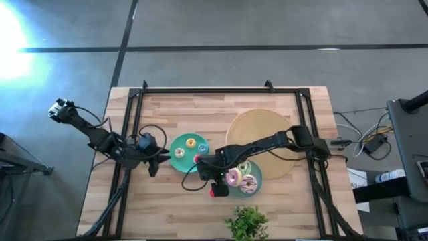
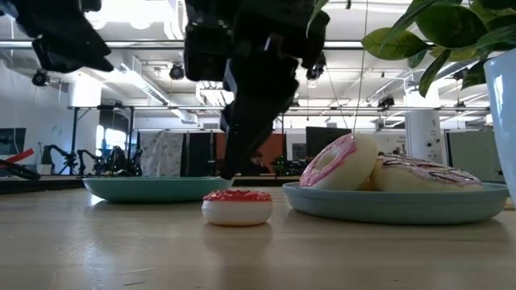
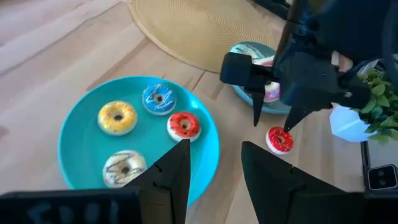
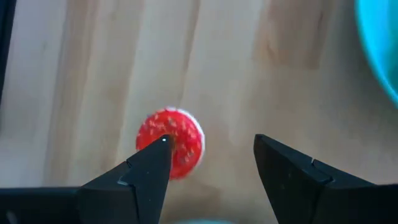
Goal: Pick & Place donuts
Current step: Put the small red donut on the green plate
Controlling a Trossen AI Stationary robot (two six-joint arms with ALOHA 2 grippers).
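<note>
Lying on the bare wood nearest the low camera, the red-iced donut (image 2: 236,206) is the landmark here: a small white ring with a red sprinkled top, flat on the butcher-block table (image 1: 160,214). It sits apart from both plates, between them. The right gripper (image 4: 211,165) hangs directly over it with its fingers spread and nothing between them; in the right wrist view one fingertip overlaps the donut's edge, but whether it touches cannot be told.

Just beside the red-iced donut, on the potted plant's (image 1: 247,223) side, stands the smaller teal plate (image 2: 403,211). On it a pink-iced donut (image 2: 337,163) leans tilted against a white donut with purple drizzle (image 2: 423,173), which lies flat.

On the donut's other side lies the larger teal plate (image 3: 81,124). It holds four small donuts: a yellow donut (image 3: 117,116), a blue donut (image 3: 159,99), a second red donut (image 3: 184,125) and a pale brown-striped donut (image 3: 124,165).

Farther from the red-iced donut, beyond the larger plate, the left gripper (image 3: 214,165) waits above the wood with its fingers parted and empty.

Farthest back, behind both plates, lies the round tan woven mat (image 1: 257,130), partly crossed by the right arm.
</note>
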